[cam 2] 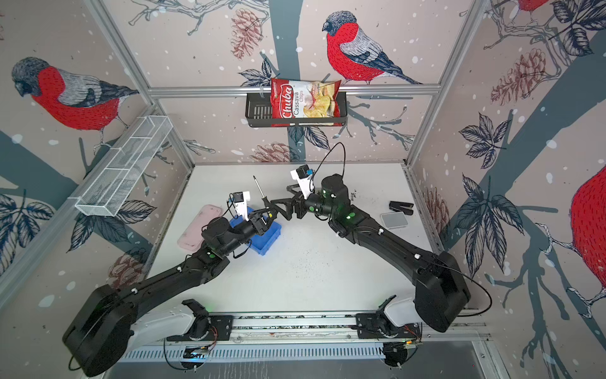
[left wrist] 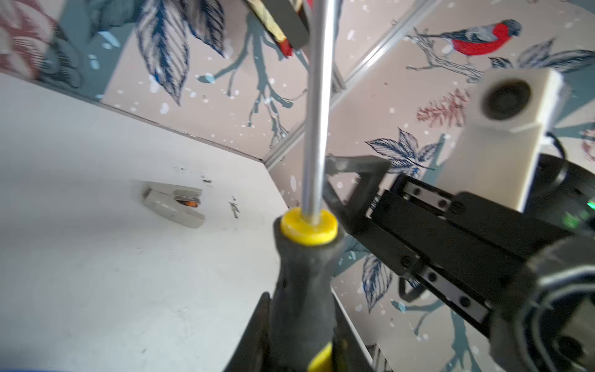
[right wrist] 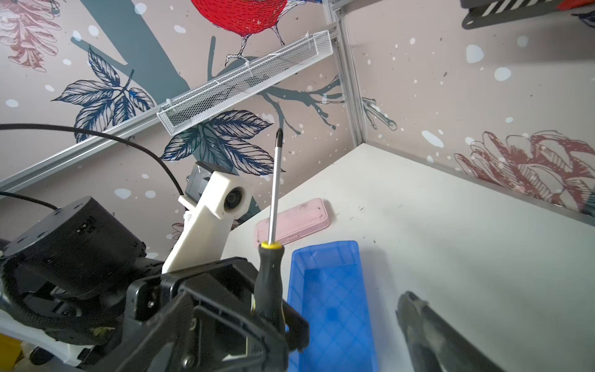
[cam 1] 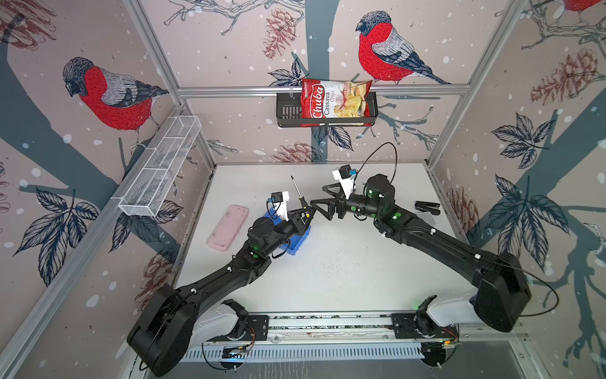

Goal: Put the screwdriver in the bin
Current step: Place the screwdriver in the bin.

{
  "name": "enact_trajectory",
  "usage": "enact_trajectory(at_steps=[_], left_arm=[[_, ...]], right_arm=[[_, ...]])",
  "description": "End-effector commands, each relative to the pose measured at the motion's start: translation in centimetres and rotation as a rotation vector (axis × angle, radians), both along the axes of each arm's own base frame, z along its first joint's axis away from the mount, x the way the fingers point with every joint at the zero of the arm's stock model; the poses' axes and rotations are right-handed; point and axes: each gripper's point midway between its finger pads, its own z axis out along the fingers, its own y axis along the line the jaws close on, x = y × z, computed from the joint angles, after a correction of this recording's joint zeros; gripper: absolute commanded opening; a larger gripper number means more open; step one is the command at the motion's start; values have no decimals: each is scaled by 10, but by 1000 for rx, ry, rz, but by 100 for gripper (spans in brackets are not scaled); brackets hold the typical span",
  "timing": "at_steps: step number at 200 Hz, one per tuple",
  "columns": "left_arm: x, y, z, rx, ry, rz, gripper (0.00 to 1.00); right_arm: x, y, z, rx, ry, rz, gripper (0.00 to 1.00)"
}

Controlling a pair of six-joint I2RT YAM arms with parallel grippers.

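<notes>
The white worktop [cam 1: 328, 262] sits inside a booth with bird wallpaper on the walls, and both arms meet over its middle. The screwdriver [right wrist: 269, 283] is off the worktop. The left fingers [right wrist: 296, 325] are clamped on the lower part of its black handle. The shaft points upward, a little tilted, with the tip free in the air.

In both top views the handle is raised near the far rim of the bin [cam 2: 270, 241], which lies on the worktop partly under the left wrist. I cannot tell whether the handle is exactly over the bin or just beside it. The right wrist view shows the inside of the bin, and the part I can see is empty.

The right fingers [left wrist: 357, 161] stand wide apart just beside the handle and hold nothing. I cannot tell if one of them touches the screwdriver.

In my judgement the lifting part is done and the placing part is not yet done. What is left for me is to bring the left wrist lower over the bin, lay the screwdriver flatter so that the shaft goes along the long side, and then open the left fingers. I think the right arm should move away first, because it is very close. The pink case [cam 1: 228, 228] near the bin and the stapler [cam 1: 426, 206], well apart on the right side, play no role.
</notes>
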Motion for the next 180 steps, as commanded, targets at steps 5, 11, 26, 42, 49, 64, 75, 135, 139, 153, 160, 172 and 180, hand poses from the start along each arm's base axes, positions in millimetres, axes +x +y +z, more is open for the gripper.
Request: enact_trajectory(at_steps=[5, 11, 26, 42, 49, 64, 75, 135, 139, 153, 160, 172, 180], left_arm=[[18, 36, -27, -8, 163, 233, 0], [18, 41, -30, -12, 187, 262, 0], [20, 57, -46, -1, 293, 360, 0], [19, 71, -67, 28, 417, 446, 0], [18, 74, -74, 36, 454, 468, 0], [16, 79, -85, 26, 517, 503, 0], [15, 81, -92, 12, 558, 520, 0], [14, 79, -131, 119, 759, 566, 0], [14, 78, -134, 126, 766, 561, 0], [17, 73, -140, 139, 792, 541, 0], [18, 72, -144, 151, 806, 536, 0], [20, 70, -151, 167, 831, 535, 0], [21, 69, -155, 173, 846, 534, 0]], right_arm=[[-9, -2, 2, -29, -97, -10, 100], [-12, -3, -1, -45, -109, -7, 100], [-18, -4, -6, -76, -132, 6, 100], [-26, -4, -11, -106, -157, 27, 100], [-30, -3, -12, -115, -168, 36, 100], [-34, -3, -17, -140, -177, 48, 100], [-36, -2, -18, -151, -183, 58, 100], [-44, 0, -25, -175, -188, 83, 100], [-45, 0, -25, -177, -188, 83, 100], [-46, -1, -26, -180, -189, 82, 100], [-47, -1, -27, -182, -188, 83, 100], [-48, -3, -29, -184, -186, 82, 100], [-49, -4, -29, -185, -186, 81, 100]])
